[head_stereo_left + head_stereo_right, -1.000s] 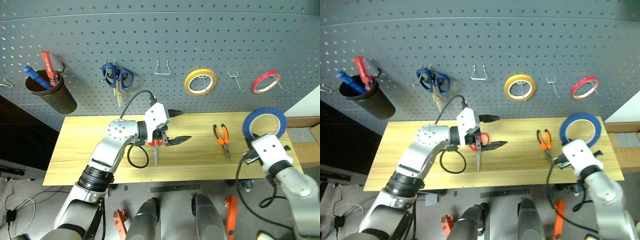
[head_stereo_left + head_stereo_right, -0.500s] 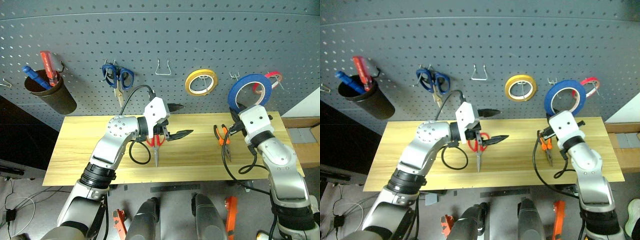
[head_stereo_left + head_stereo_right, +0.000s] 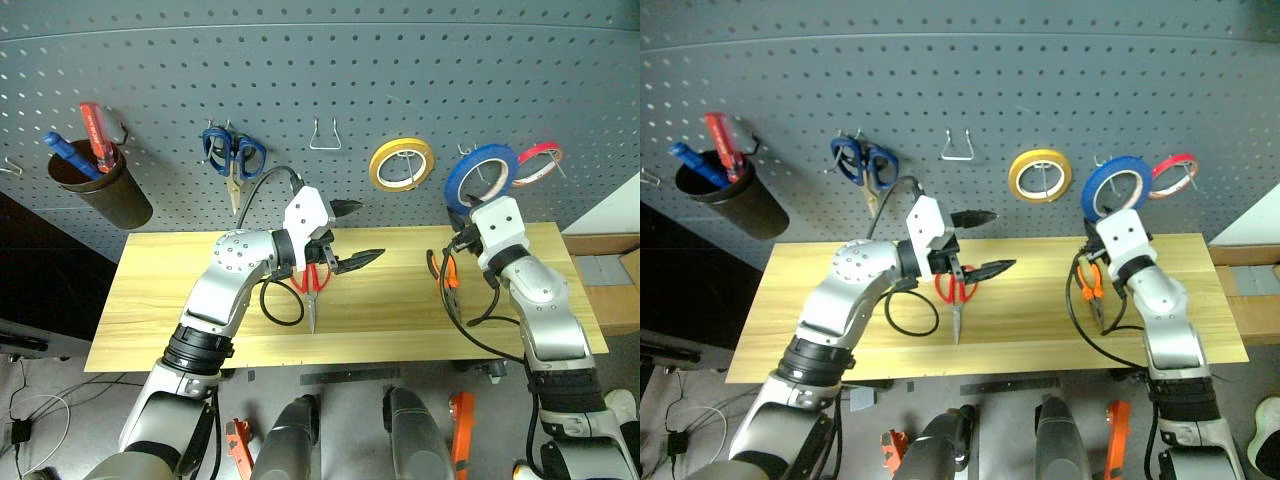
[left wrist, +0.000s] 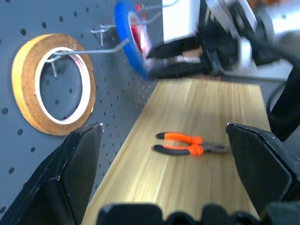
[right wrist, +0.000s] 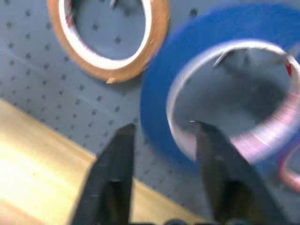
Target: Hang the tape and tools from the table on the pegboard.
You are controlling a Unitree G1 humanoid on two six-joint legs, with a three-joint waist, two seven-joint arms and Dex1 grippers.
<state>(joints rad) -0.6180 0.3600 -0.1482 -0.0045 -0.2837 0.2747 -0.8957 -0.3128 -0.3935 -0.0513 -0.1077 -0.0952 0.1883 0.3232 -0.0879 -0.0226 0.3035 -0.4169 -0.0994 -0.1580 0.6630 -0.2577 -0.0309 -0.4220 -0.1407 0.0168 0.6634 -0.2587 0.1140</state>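
two arms: the right is reaching toward the pegboard [image 3: 320, 70], the left is above the table [image 3: 150, 300].
right gripper [image 5: 161, 140]: fingers are standing apart around the rim of the blue tape [image 3: 480, 176], no longer pinching it tight; whether they are touching it i cannot tell.
tape: sitting at a hook [image 4: 110, 46] between the yellow roll [image 3: 401, 163] and red roll [image 3: 533, 162]; if the ring is not fully over the hook, it could be dropping off as the fingers are backing away.
left gripper [image 3: 352, 236]: spread wide, holding nothing, hovering over the red scissors [image 3: 313, 290].
pliers [image 3: 446, 278]: lying below the right arm; its cable could be snagging them.
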